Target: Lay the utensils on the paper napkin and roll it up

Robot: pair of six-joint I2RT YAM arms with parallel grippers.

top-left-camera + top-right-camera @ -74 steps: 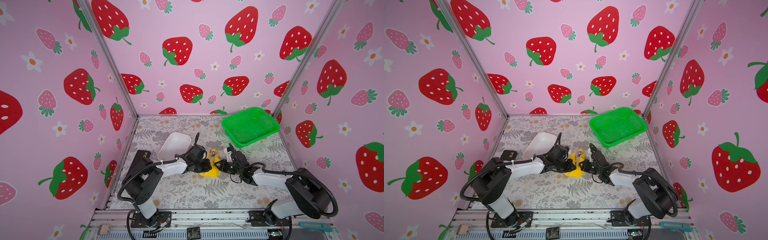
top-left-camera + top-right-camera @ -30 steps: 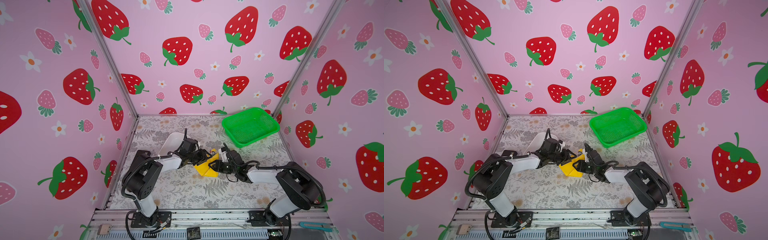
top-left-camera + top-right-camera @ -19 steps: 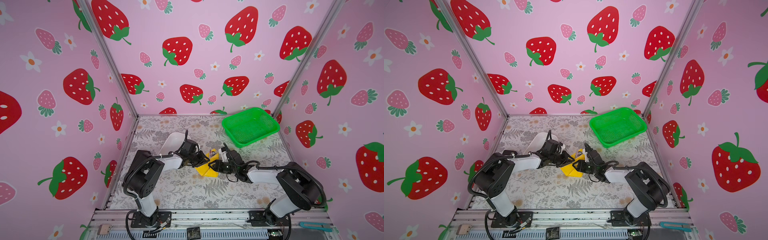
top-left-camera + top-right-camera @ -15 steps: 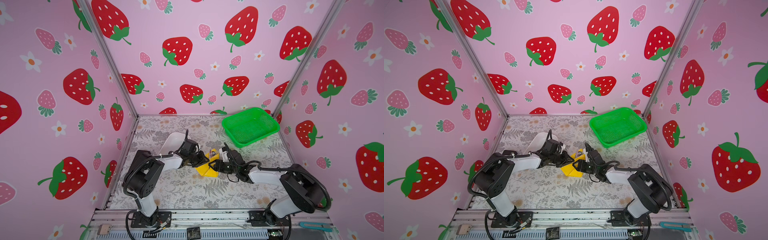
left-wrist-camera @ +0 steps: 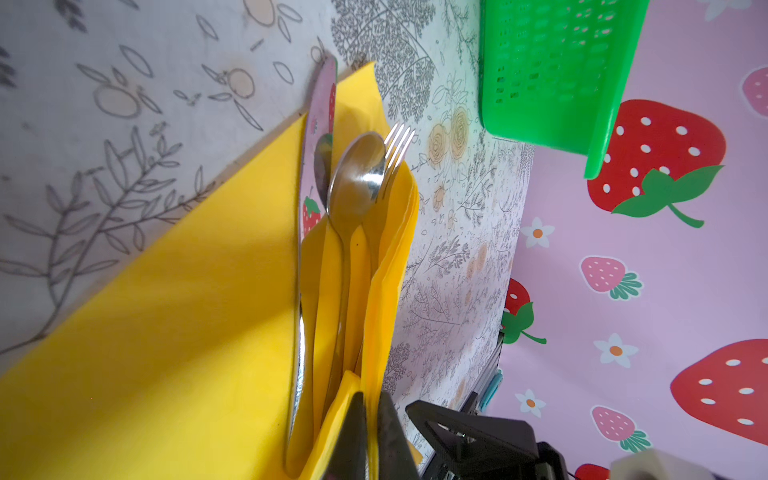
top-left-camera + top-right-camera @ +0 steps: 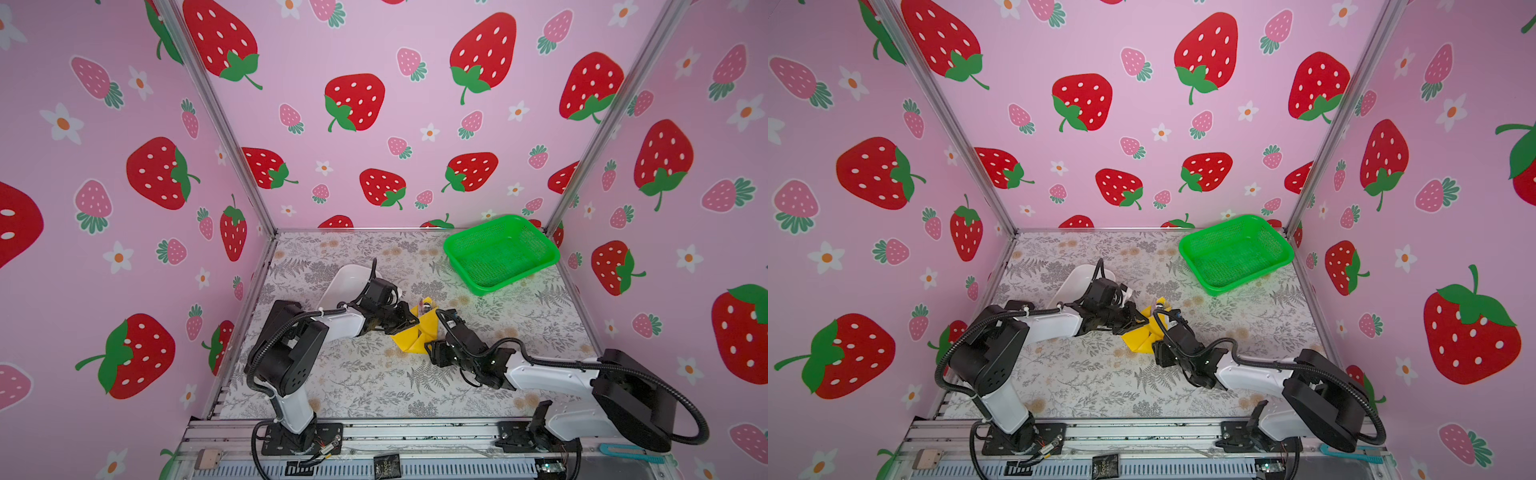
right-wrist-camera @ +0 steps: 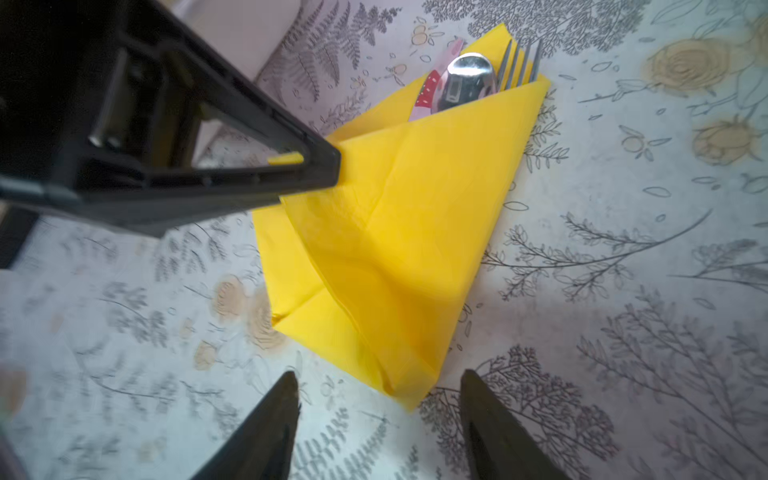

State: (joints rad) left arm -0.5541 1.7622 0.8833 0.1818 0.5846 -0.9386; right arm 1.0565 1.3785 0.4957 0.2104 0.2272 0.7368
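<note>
1. the paper napkin (image 7: 395, 232) lies on the desk (image 7: 623, 332), folded into a loose pouch between the two grippers. the spoon (image 5: 357, 178), fork (image 5: 400, 139) and knife (image 5: 320, 120) sit inside it, heads poking out at the end far from both grippers.
2. the left gripper (image 5: 368, 419) is pinched tight on a raised flap of the napkin, right beside the handles.
3. the right gripper (image 7: 380, 428) stands partly wide and empty. the napkin's near corner is just ahead of its jaws, apparently not touching.
4. my judgement on handling: the paper is thin and soft and tears or creases easily. take it by a folded edge or corner, several layers at once, and pull gently.
5. the three steel pieces look stiff, smooth and probably slippery. they could slide out of the open end if the pouch tips, so press through the paper over the handles.
</note>
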